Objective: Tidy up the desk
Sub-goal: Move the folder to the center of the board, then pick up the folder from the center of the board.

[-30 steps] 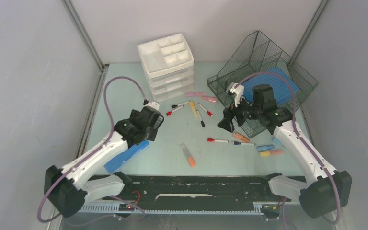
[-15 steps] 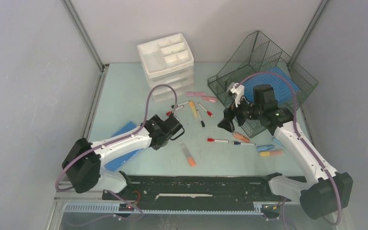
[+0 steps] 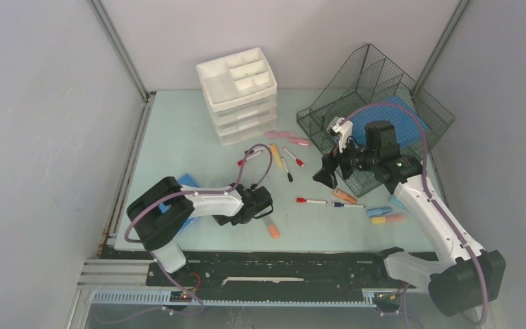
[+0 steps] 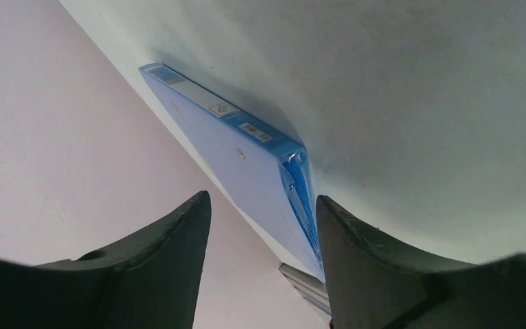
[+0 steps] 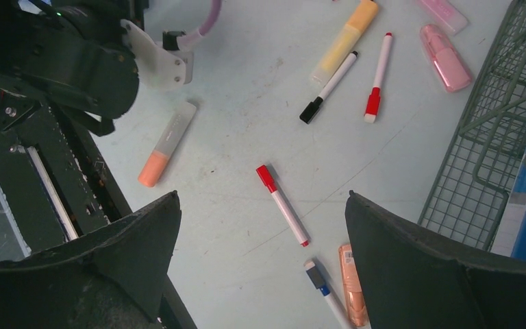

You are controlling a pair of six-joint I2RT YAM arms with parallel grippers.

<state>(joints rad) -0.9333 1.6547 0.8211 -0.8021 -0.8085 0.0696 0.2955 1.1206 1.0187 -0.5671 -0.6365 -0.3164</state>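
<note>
Left gripper [image 4: 261, 205] first: jaws spread, nothing in them, aimed at the end of the blue case [image 4: 233, 154], which lies flat on the desk [image 3: 178, 137] close to the black rail [image 3: 281, 264]. My read is that the case is your pick. It's thin and sits flush on the top, so a straight top-down grab will likely skid. Come in low and close across the thickness, not the width. In the wrist view the case sits toward one finger, so re-centre before closing. Pads aren't touching it yet. The left arm is folded very low with the forearm nearly along the tabletop and the wrist rolled hard, so make small moves only

Right gripper [image 5: 261, 199]: wide open and empty, hanging well above the pen scatter, roughly over the red-capped marker [image 5: 284, 207]. The orange highlighter [image 5: 166, 145] lies off to the side, near the left arm. The right arm reaches forward with the wrist pointing more sideways than down. I'd park it there until the left arm clears

Further back, the wire-mesh tray [image 3: 383, 103] and the white drawer unit [image 3: 238, 86] are the likely drop spots
</note>
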